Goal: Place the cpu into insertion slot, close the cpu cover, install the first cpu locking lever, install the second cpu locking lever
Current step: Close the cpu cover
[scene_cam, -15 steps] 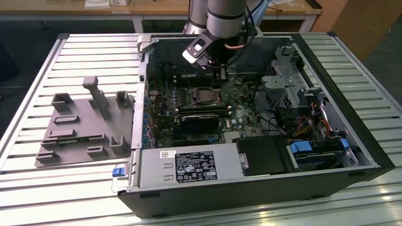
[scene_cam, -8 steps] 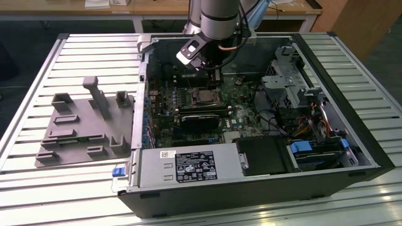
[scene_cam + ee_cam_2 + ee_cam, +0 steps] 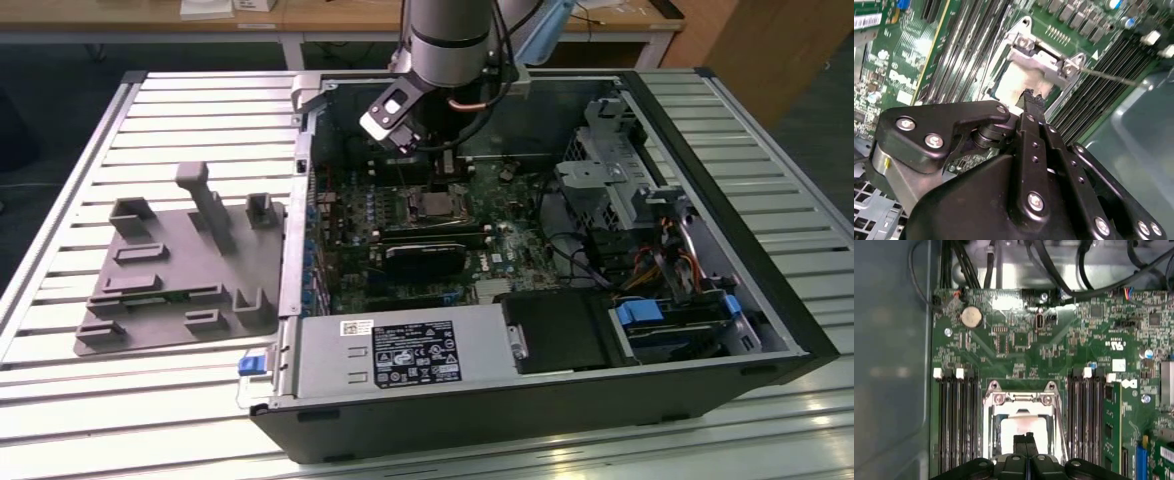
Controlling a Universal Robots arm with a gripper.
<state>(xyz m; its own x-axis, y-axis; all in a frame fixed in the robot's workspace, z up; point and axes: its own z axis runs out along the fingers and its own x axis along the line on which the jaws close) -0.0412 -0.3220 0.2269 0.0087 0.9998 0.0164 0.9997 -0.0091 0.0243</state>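
Silvery cpu cover (image 3: 1022, 399): seems raised above the insertion slot (image 3: 433, 206).
Cpu (image 3: 1004, 435): seated in the slot.
Gripper (image 3: 1026, 436): fingers closed together, empty, tips over the slot.
Locking lever (image 3: 1109, 77): juts beside the slot, apparently unlatched.

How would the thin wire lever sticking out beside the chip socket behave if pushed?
Probably springy: the lever is a long thin metal rod anchored at one end. Its smooth, narrow surface looks apt to slip aside under a push.

black label (image 3: 416, 362) on power supply (image 3: 320, 362) | white sticker (image 3: 356, 327) beside it | print too small to read
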